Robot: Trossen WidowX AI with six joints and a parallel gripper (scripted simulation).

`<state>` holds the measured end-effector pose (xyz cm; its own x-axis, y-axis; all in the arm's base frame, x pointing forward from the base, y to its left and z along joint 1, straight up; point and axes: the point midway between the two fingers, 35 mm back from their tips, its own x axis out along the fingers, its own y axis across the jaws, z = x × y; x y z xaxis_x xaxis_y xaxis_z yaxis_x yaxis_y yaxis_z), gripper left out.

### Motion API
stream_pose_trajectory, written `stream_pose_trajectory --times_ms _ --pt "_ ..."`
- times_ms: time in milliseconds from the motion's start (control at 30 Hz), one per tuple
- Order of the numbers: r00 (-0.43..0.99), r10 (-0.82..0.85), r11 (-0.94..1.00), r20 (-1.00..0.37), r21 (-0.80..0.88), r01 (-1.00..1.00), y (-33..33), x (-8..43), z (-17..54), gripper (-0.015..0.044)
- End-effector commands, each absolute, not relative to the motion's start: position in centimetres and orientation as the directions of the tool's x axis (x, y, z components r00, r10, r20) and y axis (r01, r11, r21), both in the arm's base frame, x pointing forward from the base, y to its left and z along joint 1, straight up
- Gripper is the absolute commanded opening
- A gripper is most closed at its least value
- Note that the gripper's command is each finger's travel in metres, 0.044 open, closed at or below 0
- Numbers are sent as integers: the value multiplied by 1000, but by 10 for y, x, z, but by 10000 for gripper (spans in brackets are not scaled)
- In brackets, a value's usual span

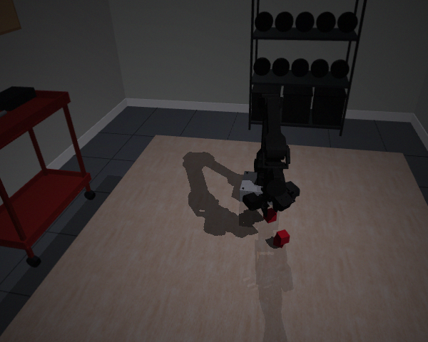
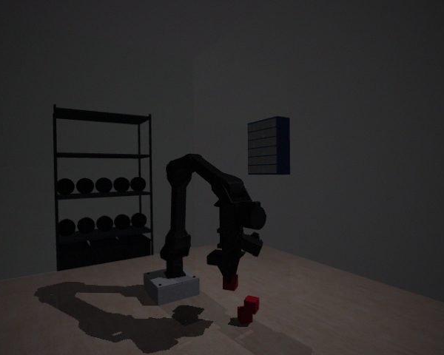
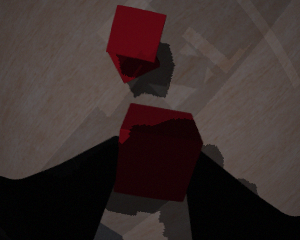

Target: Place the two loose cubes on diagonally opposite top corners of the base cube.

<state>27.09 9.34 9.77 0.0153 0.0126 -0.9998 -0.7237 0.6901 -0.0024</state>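
The part-open end effector [image 1: 269,213] [image 2: 229,280] [image 3: 156,151] grips the held cube [image 1: 271,217] [image 2: 231,285] [image 3: 152,165]; lower it level onto the base cube [image 1: 277,241] [image 2: 243,316] [image 3: 130,77], diagonally opposite the placed cube [image 1: 283,236] [image 2: 251,305] [image 3: 136,32]

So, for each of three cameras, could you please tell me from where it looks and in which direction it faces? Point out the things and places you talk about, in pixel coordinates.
Top: high in front of the arm, facing down and back toward it and the shelf rack [image 1: 250,106] [image 2: 55,183]; the whole arm shows, foreshortened.
Exterior: lower, off to one side, facing across the floor [image 1: 170,294] [image 2: 367,305]; the arm shows from mount to jaws.
Wrist: near the jaws, facing down at the floor; only the two dark fingers show.
Shared: all three show the held cube [image 1: 270,216] [image 2: 230,283] [image 3: 155,165]; top and exterior share the rack.
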Motion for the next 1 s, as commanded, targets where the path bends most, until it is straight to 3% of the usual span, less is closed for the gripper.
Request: stream_pose_trajectory --times_ms 0,967 --pt "15 12 726 -1000 -2 -688 107 266 96 105" --pt "14 11 761 -1000 -1 -649 123 258 65 105"
